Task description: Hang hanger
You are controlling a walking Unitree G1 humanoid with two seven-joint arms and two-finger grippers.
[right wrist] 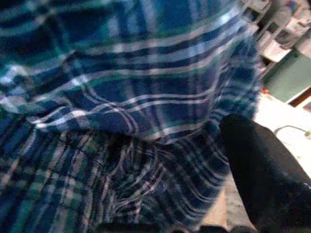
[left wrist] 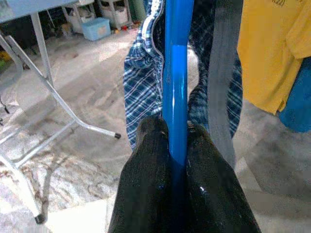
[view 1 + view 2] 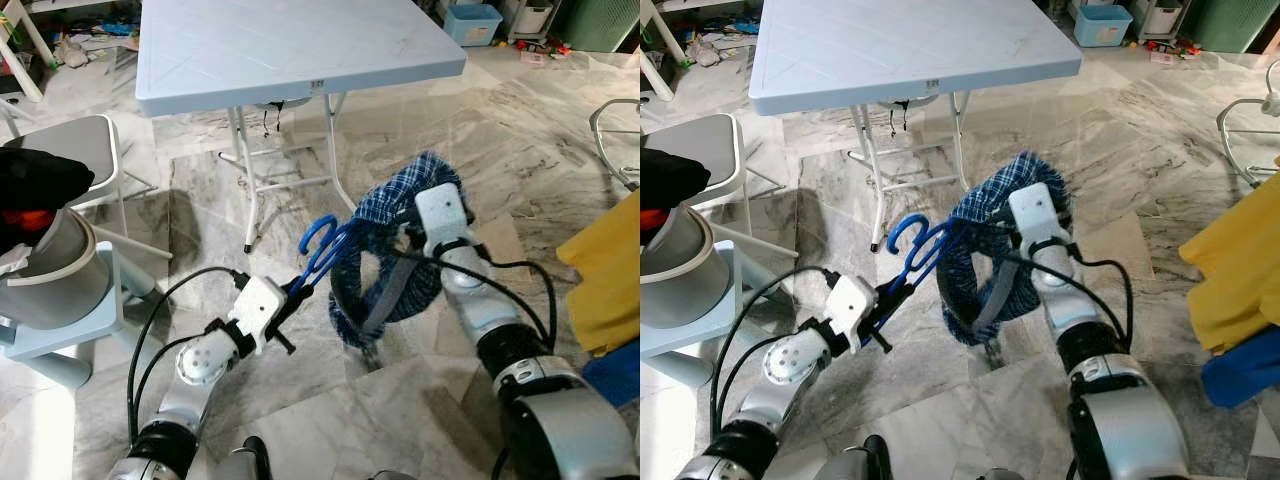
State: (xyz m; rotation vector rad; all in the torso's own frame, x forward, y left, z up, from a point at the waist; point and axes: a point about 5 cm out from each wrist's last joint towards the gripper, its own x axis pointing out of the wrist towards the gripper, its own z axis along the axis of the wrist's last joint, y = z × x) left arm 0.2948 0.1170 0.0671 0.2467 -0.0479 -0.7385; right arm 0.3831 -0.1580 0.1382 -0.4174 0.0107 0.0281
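My left gripper (image 3: 296,291) is shut on the shaft of a blue hanger (image 3: 318,240), at about table-top height over the marble floor. In the left wrist view the blue hanger (image 2: 176,73) runs straight out from between the black fingertips (image 2: 151,133). Its hook curls up beside a blue plaid shirt (image 3: 385,212). The shirt hangs in a loop around my right gripper (image 3: 407,240), which is buried in the cloth. Plaid fabric (image 1: 121,97) lies right up against the right wrist camera.
A pale blue folding table (image 3: 290,50) stands just ahead, its white legs (image 3: 250,180) near the hanger. At the left are a grey chair (image 3: 80,150) and a grey bin (image 3: 50,275) under black cloth. A yellow garment (image 3: 605,275) hangs at the right.
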